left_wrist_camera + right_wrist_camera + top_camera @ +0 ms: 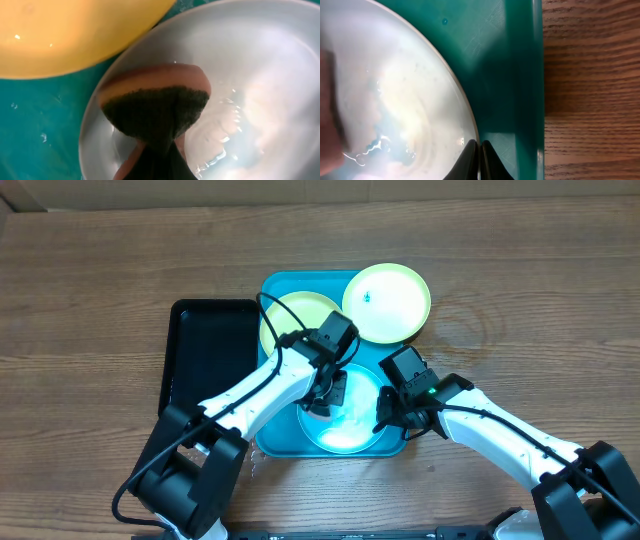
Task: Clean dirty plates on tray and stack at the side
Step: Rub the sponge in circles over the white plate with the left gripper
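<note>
Tray (pixel 300 280) is located at the middle of the desk (pixel 90 270), with a black tray (pixel 200 350) just beside its left edge. Three plates are seen. A blue plate (pixel 345 430) lies flat at the tray's near edge. One yellow plate (pixel 290 315) lies at its far left corner, and a second yellow plate (pixel 386 302) overhangs its far right corner. The left fingers (pixel 157 162) are closed on a sponge (pixel 155 107), which is pressed onto the wet blue plate. The right fingers (pixel 479 152) are closed on that plate's right rim.
</note>
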